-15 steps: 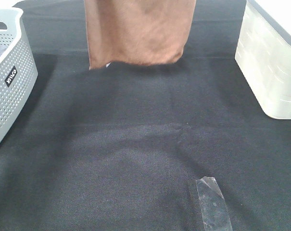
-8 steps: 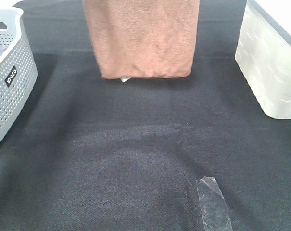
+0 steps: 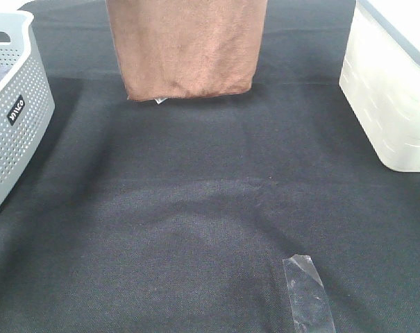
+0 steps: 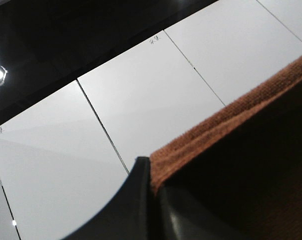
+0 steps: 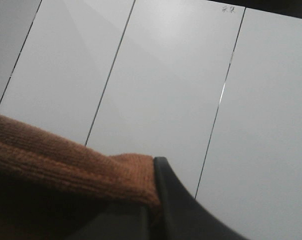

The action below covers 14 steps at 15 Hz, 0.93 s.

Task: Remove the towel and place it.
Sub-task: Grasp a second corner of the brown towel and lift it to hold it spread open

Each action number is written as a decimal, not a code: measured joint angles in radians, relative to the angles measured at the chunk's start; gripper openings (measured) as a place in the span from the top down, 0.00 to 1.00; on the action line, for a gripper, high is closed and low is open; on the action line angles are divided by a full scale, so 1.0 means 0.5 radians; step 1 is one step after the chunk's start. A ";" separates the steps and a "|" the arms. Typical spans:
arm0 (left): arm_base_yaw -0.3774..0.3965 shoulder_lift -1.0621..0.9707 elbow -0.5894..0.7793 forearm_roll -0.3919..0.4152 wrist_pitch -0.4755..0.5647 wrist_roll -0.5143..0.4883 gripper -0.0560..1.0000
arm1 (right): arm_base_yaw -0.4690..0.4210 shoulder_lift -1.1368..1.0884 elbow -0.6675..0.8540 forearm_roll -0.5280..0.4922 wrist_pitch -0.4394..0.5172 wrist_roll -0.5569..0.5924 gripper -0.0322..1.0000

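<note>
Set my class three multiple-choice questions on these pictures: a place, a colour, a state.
1. Where does the grey perforated basket stand in the high view? A. left edge B. centre C. right edge
2. What colour is the hanging towel? A. blue B. brown C. white
3. How do the left gripper and right gripper stand? A. both open B. both shut on the towel's hem C. one open
Answers: 1 A, it sits left, opposite the white bin. 2 B, brown against the black table cloth. 3 B, each wrist view shows the hem pinched between jaws.
</note>
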 joint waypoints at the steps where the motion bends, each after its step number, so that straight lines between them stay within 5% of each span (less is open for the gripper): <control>1: 0.000 0.024 -0.032 0.026 0.044 -0.008 0.95 | -0.018 0.018 0.000 -0.002 0.000 0.048 0.96; 6: 0.004 0.044 -0.048 0.120 0.158 -0.122 0.95 | -0.030 0.042 -0.004 -0.008 0.038 0.106 0.96; 10: 0.006 0.044 -0.048 0.400 0.432 -0.562 0.95 | -0.052 0.030 -0.004 0.000 0.530 0.182 0.96; 13: -0.048 0.044 -0.048 0.458 0.922 -0.836 0.95 | -0.052 -0.016 -0.006 0.038 0.974 0.208 0.96; 14: -0.104 0.024 -0.048 0.214 1.442 -0.736 0.95 | -0.054 -0.040 -0.006 0.062 1.174 0.210 0.96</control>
